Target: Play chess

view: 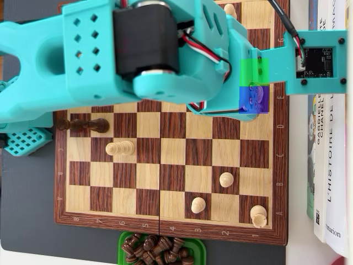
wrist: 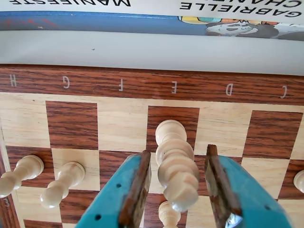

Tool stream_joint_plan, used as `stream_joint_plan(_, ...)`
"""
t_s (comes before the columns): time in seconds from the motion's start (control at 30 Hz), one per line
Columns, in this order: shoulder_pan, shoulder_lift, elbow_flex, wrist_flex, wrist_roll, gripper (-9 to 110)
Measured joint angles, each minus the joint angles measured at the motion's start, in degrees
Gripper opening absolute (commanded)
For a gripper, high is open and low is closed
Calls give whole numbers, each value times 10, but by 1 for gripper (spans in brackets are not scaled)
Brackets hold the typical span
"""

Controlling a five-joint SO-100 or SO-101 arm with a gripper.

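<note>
gripper: the teal gripper sits low over the board in the wrist view, jaws spread apart with a tall light piece standing in the gap. neither pad looks like it's touching the piece, so it's not grasping yet.
piece between jaws: a tall cream chess piece with a ribbed, turned body, standing around the e file near the lettered edge. honestly can't tell if it's a king or queen from this angle.
board: wooden chessboard with dark and light squares, letters c to h along the far border in the wrist view.
nearby pawns: two light pawns and off to the left in the wrist view, another small one just below the tall piece.
overhead: the arm covers the top half of the board. a dark piece and a light piece stand upright, and three light pieces sit towards the lower right.
captured stuff: a green tray full of dark pieces just off the bottom edge.
books: stacked beside the board, right side of the overhead view.
</note>
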Motion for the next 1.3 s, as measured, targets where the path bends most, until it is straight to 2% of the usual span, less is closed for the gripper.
stream_joint_plan(0.3, 0, 0, 0, 0, 0, 7)
stream_joint_plan(1.3, -8, 21, -4, 1, 0, 7)
